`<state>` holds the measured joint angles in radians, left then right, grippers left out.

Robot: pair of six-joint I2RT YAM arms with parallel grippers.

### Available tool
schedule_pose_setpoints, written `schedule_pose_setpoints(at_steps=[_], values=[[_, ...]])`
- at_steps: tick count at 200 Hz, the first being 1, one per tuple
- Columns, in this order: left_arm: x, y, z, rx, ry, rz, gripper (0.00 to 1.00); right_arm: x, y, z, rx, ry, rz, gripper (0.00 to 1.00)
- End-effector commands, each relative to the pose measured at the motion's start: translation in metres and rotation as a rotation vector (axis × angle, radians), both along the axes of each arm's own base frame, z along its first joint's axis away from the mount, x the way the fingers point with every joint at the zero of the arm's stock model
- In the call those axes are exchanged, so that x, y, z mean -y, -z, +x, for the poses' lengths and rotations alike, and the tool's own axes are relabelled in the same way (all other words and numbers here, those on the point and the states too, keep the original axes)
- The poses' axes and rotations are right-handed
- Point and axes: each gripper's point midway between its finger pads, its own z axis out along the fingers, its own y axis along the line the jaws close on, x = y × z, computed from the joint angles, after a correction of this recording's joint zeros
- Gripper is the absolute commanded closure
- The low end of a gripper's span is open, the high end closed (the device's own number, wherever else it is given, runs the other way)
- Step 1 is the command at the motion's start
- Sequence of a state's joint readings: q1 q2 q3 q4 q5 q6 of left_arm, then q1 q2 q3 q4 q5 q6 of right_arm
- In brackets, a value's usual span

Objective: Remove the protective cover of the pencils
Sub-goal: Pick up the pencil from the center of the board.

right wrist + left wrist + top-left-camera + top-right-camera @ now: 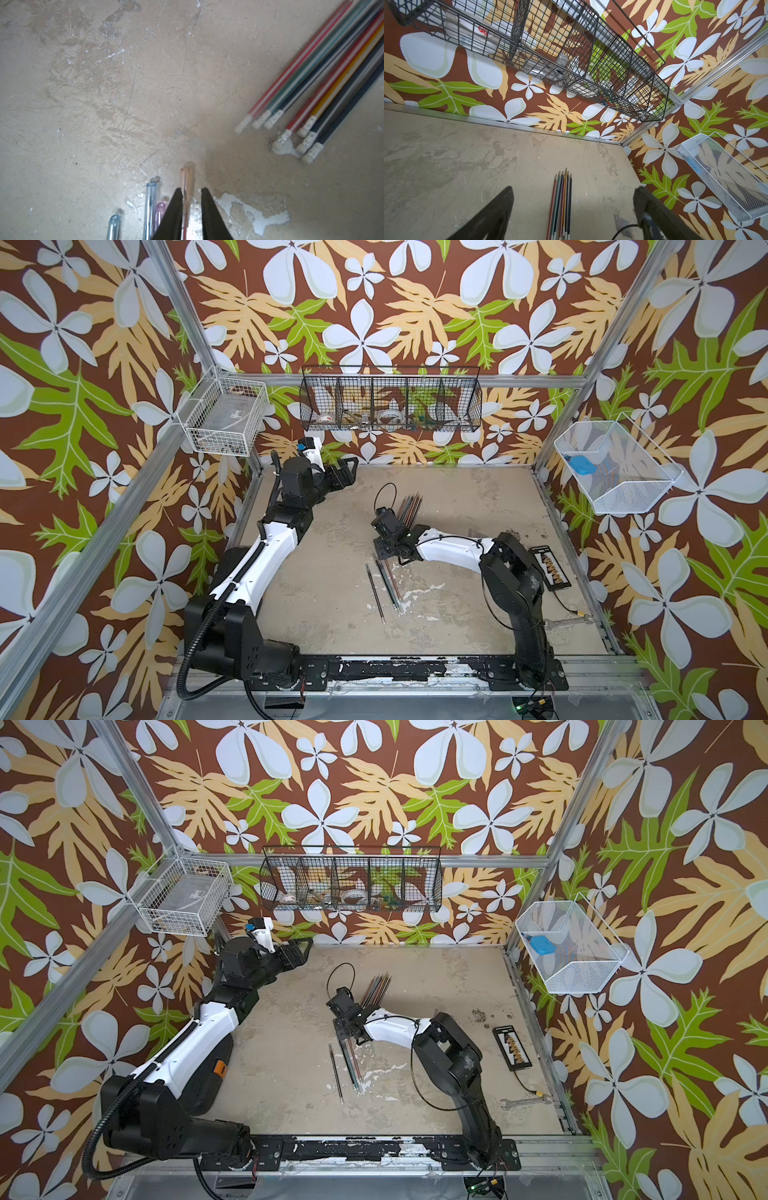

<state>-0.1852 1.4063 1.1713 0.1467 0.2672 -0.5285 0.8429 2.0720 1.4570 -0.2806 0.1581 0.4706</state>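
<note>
At the left wall, the white wire basket (220,416) holds something clear that I cannot make out. My left end effector (573,189) stands with its jaws wide apart. The black basket (390,404) holds a white round thing (324,418); the rest is too small to name. On the worktop (457,497), bare pencils (311,83) lie bundled. A few capped pencils (375,593) are partly hidden under my right end effector (191,189). Its narrow jaws stand around an orange cap (187,178) of the protective cover, and neither finger touches it. The white mesh basket (615,497) holds a blue thing (582,466).

Capped pencils (150,207) cut off at frame edge beside right end effector (191,190); pencil bundle (311,83) blurred, cropped.
</note>
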Motion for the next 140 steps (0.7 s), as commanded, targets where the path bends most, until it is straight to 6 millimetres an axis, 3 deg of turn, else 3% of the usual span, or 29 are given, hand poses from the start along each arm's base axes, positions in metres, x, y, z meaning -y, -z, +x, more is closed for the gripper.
schedule_pose_setpoints(at_steps=[1, 67, 140], values=[[0.001, -0.007, 0.001, 0.019, 0.007, -0.011, 0.09, -0.001, 0.006, -0.001, -0.013, -0.006, -0.010, 0.79], [0.003, -0.006, 0.003, 0.013, 0.016, -0.015, 0.10, 0.002, 0.024, -0.004, -0.046, -0.001, -0.043, 0.77], [0.006, -0.004, 0.003, 0.006, 0.033, -0.023, 0.10, 0.003, 0.011, -0.004, -0.014, 0.009, -0.019, 0.74]])
